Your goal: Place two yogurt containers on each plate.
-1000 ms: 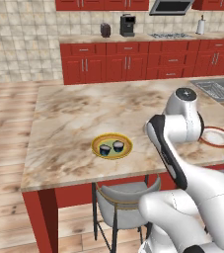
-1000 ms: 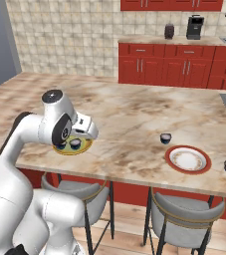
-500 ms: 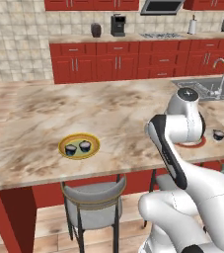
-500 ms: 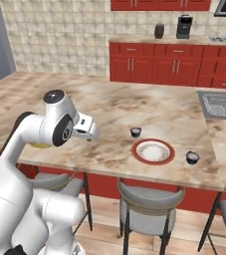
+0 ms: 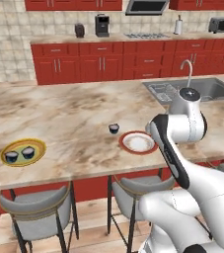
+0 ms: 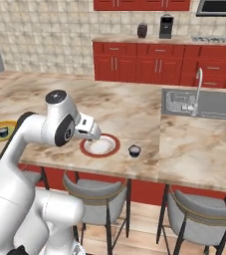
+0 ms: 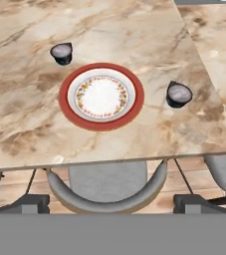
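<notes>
The red-rimmed plate [image 7: 102, 125] with a white centre lies bare on the marble counter, straight below my hand. One navy yogurt container [image 7: 61, 53] stands just off its upper left. Another [image 7: 178, 94] stands to its right, apart from the rim. In the base views the same plate [image 5: 133, 151] [image 6: 115, 147] sits near the counter's front edge, with a cup on either side [image 5: 114, 128] [image 6: 134, 150]. The yellow-rimmed plate [image 5: 22, 142] [image 6: 7, 124] far to the left holds two containers [image 5: 11, 156] [image 5: 28, 152]. My gripper [image 6: 93, 139] hovers over the red plate; its fingers are spread wide open.
A steel sink with a faucet [image 5: 192, 89] [image 6: 204, 102] is set into the counter to the right. Grey stools [image 7: 107, 187] [image 5: 34, 207] stand under the counter's front edge. Red cabinets and a coffee machine [image 5: 101, 24] line the back wall.
The base has driven to the right, so the whole scene slid left. The yellow plate now sits at the far left and the red plate lies under my hand. The arm's pose is unchanged.
</notes>
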